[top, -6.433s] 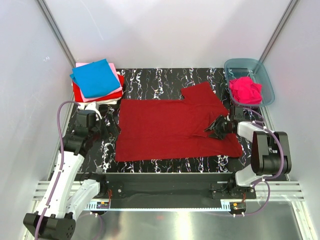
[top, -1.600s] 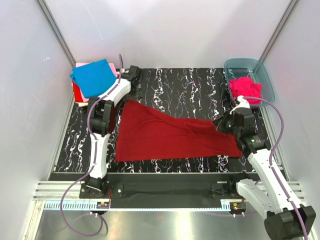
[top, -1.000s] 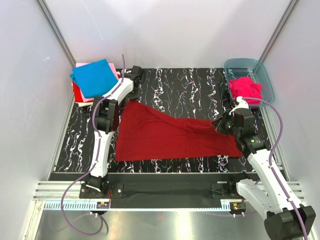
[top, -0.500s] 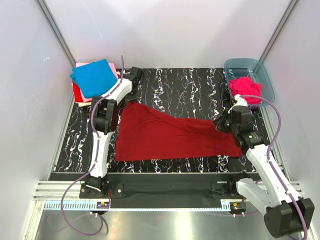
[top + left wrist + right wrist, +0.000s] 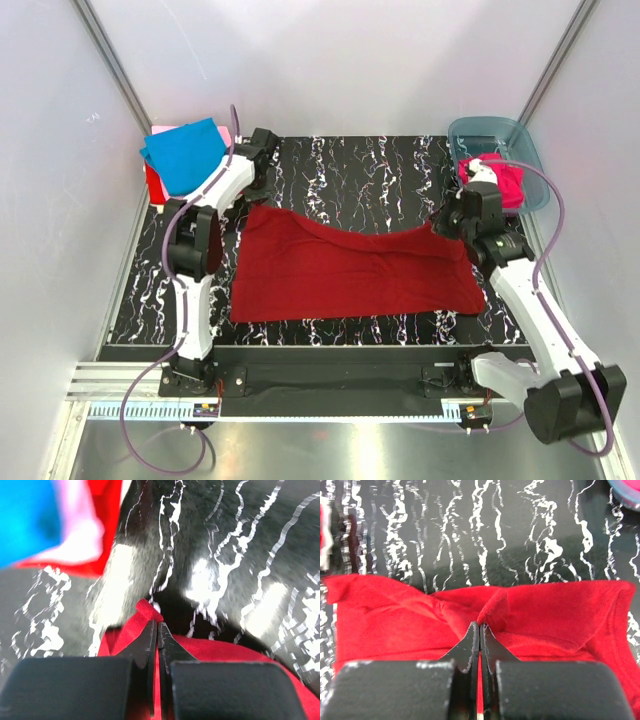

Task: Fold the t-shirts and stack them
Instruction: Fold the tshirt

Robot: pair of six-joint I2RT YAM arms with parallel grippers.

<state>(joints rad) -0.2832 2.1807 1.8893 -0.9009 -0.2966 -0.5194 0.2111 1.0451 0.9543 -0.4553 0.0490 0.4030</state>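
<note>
A large dark red t-shirt lies folded lengthwise on the black marbled table. My left gripper is shut on its far left corner; the left wrist view shows red cloth pinched between the fingers of that gripper. My right gripper is shut on the far right corner, where a fold of cloth stands up at the tips of the gripper. The far edge sags between the two grips. A stack of folded t-shirts, blue on top, sits at the back left.
A translucent blue-grey tub at the back right holds a crumpled hot pink t-shirt, close behind my right wrist. The stack lies just left of my left gripper. Grey walls close in both sides and the back.
My left gripper has shut on the shirt's far left corner. My right gripper has carried the far right corner toward the back, levelling the far edge that sloped before.
</note>
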